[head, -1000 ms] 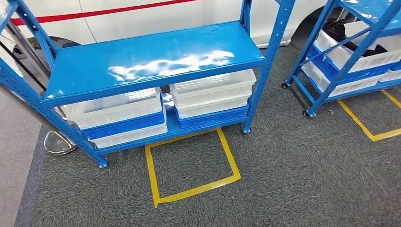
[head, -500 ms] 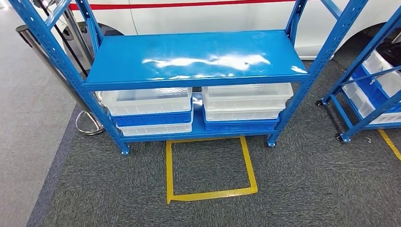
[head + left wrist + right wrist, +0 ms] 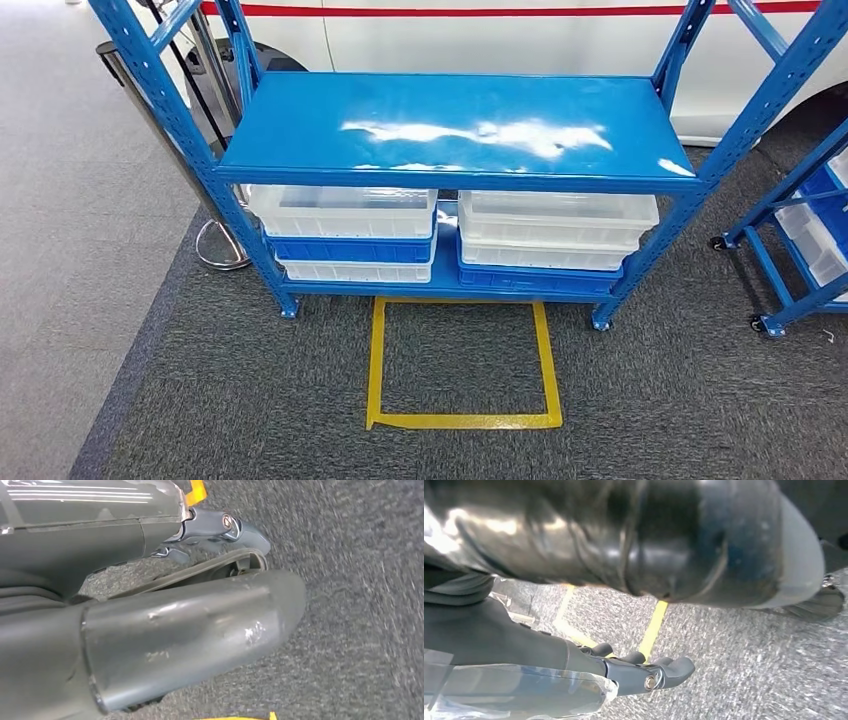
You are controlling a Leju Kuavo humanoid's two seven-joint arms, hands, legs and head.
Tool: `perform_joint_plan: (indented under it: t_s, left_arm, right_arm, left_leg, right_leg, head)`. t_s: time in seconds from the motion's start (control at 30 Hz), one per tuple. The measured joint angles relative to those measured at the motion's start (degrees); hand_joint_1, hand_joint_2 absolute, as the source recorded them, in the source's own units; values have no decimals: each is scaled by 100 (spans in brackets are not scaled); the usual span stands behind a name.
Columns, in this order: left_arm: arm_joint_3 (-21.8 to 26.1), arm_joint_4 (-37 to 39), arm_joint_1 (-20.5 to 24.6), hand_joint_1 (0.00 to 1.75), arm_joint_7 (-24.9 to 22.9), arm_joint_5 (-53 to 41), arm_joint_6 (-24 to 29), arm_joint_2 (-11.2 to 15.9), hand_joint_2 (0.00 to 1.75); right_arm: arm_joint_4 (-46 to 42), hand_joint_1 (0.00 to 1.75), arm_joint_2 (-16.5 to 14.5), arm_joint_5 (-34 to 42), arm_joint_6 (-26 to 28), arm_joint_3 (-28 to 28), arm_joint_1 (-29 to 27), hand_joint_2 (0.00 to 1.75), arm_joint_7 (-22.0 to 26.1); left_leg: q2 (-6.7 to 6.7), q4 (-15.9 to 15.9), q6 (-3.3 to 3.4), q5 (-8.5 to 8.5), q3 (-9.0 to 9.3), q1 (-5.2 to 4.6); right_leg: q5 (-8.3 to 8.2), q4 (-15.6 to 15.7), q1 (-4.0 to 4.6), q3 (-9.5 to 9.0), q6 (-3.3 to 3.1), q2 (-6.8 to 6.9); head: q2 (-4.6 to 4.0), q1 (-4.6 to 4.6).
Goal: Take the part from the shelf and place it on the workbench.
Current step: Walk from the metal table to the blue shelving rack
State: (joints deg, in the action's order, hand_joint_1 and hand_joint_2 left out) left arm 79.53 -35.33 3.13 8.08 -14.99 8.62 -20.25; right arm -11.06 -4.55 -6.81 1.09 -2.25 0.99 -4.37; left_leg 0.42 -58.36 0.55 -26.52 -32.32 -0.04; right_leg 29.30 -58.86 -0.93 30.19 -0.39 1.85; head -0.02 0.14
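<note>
Head view, blue metal shelf [image 3: 455, 125] with bare glossy top, stacked white and blue plastic bins [image 3: 345, 232] half hidden beneath, part indiscernible; wrist views, left robot hand [image 3: 220, 530] and right robot hand [image 3: 649, 672] hanging empty over grey carpet [image 3: 650, 400], fingers loosely apart.

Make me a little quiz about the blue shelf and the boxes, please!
1. True or false: the top board of the blue shelf has boxes on it.
2. What shape does the yellow tape make on the carpet? A circle, B square, C triangle.
3. Fill in: the white bins sit ___ the top board.

Key:
1. False, it is bare.
2. B.
3. Under, stacked with blue bins on the bottom level.
</note>
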Motion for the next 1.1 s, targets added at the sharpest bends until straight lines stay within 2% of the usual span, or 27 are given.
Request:
perform_joint_plan:
  t_s: [0.1, 0.13, 0.17, 0.23, 0.27, 0.3, 0.33, 0.4, 0.43, 0.47, 0.53, 0.63, 0.67, 0.7, 0.77, 0.8, 0.83, 0.87, 0.9, 0.93, 0.97, 1.0, 1.1]
  left_arm:
    - [-51, 28, 2, 0, 26, 17, 27, -4, 0]
    - [-60, 37, 3, 0, 30, 20, 32, -7, 0]
    - [-69, 44, 6, 0, 28, 18, 33, -10, 0]
    - [-90, 57, 3, 0, -33, -8, 10, -12, 0]
    - [-101, 63, 0, 0, -84, -31, -12, -11, 0]
    - [-113, 69, -4, 0, -133, -51, -36, -9, 0]
    - [-124, 74, -7, 0, -166, -67, -53, -8, 0]
    - [-145, 90, -9, 0, -199, -70, -69, -5, 0]
    - [-157, 101, -8, 0, -210, -66, -72, -4, 0]
    - [-170, 110, -7, 0, -222, -60, -73, -2, 0]
    - [-185, 123, -5, 0, -242, -39, -72, 3, 0]
    - [-200, 126, 0, 0, -262, 0, -69, 13, 0]
    - [-206, 126, 3, 0, -272, 20, -80, 17, 0]
    - [-211, 126, 5, 0, -304, 39, -96, 22, 0]
    - [-218, 115, 14, 0, -427, 89, -123, 28, 0]
    - [-223, 101, 18, 0, -505, 113, -126, 31, 0]
    - [-236, 80, 20, 0, -577, 150, -122, 32, 0]
    - [-259, 56, 19, 0, -632, 192, -112, 32, 0]
    - [-290, 34, 17, 0, -673, 236, -98, 32, 0]
    - [-321, 14, 13, 0, -699, 273, -84, 34, 0]
    - [-347, -2, 13, 0, -711, 295, -72, 37, 0]
    - [-367, -15, 13, 0, -717, 312, -63, 39, 0]
    - [-431, -30, 2, 0, -712, 369, -31, 35, 0]
  right_arm:
    - [-3, 0, -6, 3, -2, 2, 31, 0, -1]
    - [-5, 0, -6, 3, -3, 2, 35, 0, -2]
    - [-6, 0, -5, 2, -3, 3, 32, 0, -6]
    - [-5, 0, -4, -21, 3, 3, 20, 0, -42]
    - [-4, 0, -5, -40, 9, 2, 19, 0, -70]
    - [-4, 0, -5, -62, 15, -1, 20, 0, -97]
    - [-4, 0, -6, -78, 20, -3, 20, 0, -122]
    - [-4, 0, -5, -96, 20, -5, 12, 0, -154]
    - [-4, 0, -4, -99, 16, -6, 6, 0, -165]
    - [-3, 0, -4, -100, 10, -7, 5, 0, -168]
    - [-3, 0, -4, -102, -3, -13, 12, 0, -172]
    - [-5, 0, -10, -111, -7, -25, 21, 0, -181]
    - [-6, 0, -12, -125, 2, -29, 20, 0, -194]
    - [-7, 0, -14, -153, 19, -39, 17, 0, -219]
    - [-7, 0, -17, -231, 69, -82, 18, 0, -286]
    - [-7, 0, -19, -267, 88, -111, 20, 0, -319]
    - [-7, 0, -20, -291, 98, -137, 21, 0, -343]
    - [-7, 0, -20, -307, 102, -160, 23, 0, -362]
    - [-8, 0, -22, -317, 102, -178, 23, 0, -374]
    - [-8, 0, -28, -323, 99, -194, 25, 0, -382]
    - [-9, 0, -34, -324, 98, -208, 29, 0, -386]
    - [-10, 0, -40, -324, 97, -221, 33, 0, -388]
    - [-17, 0, -50, -328, 93, -264, 60, 0, -391]
  left_leg:
    - [-28, 96, 92, 6, 72, 10]
    - [-37, 149, 127, 24, 122, 26]
    - [-42, 195, 159, 39, 168, 44]
    - [-43, 208, 203, 22, 197, 33]
    - [-49, 201, 213, 3, 206, 27]
    - [-62, 192, 217, -22, 222, 22]
    - [-78, 181, 212, -51, 249, 20]
    - [-117, 153, 180, -131, 320, 21]
    - [-131, 126, 149, -181, 340, 9]
    - [-141, 107, 116, -220, 349, 0]
    - [-150, 91, 50, -271, 351, -15]
    - [-138, -20, -44, -380, 361, 2]
    - [-125, -239, -80, -497, 269, 11]
    - [-107, -577, -112, -651, 99, 24]
    - [-89, -1367, -159, -926, -376, 47]
    - [-86, -1593, -169, -928, -548, 55]
    - [-85, -1600, -167, -803, -618, 59]
    - [-83, -1367, -152, -564, -568, 60]
    - [-78, -972, -121, -271, -438, 56]
    - [-69, -582, -78, -63, -296, 38]
    - [-61, -267, -32, 57, -174, 19]
    - [-53, -92, 6, 85, -107, -2]
    - [-57, 39, 84, 38, -20, -8]
  right_leg:
    - [37, 15, -1, -56, 104, -13]
    - [110, -87, -1, -28, 128, -46]
    - [236, -306, 0, 70, 145, -89]
    - [564, -1034, -3, 478, 158, -153]
    - [653, -1362, -3, 689, 165, -161]
    - [630, -1532, -4, 828, 170, -163]
    - [482, -1476, -6, 853, 171, -163]
    - [-14, -804, -13, 613, 155, -169]
    - [-180, -441, -6, 463, 140, -177]
    - [-264, -195, -1, 360, 119, -187]
    - [-225, -80, 23, 309, 65, -203]
    - [-194, -32, 0, 241, -40, -186]
    - [-184, -10, -14, 208, -74, -171]
    - [-168, 0, -19, 181, -100, -157]
    - [-126, 0, -18, 149, -126, -144]
    - [-101, -1, -17, 123, -127, -144]
    - [-70, -3, -17, 85, -122, -146]
    - [-35, -3, -16, 32, -113, -148]
    - [3, 0, -16, -17, -100, -148]
    - [42, 2, -9, -60, -78, -146]
    - [73, 3, -3, -83, -52, -148]
    - [94, 10, 0, -87, -22, -148]
    - [132, 55, -5, -142, 81, -144]
  head:
    - [0, 0]
    - [0, 2]
    - [1, 5]
    - [0, 8]
    - [0, 8]
    - [-1, 7]
    - [-1, 8]
    - [-1, 9]
    - [0, 10]
    - [0, 8]
    - [0, 8]
    - [0, 6]
    - [0, 5]
    - [0, 3]
    - [0, 2]
    - [0, 2]
    - [0, 2]
    - [0, 1]
    - [-1, 2]
    - [-1, 3]
    - [-1, 3]
    - [-1, 4]
    - [1, 7]
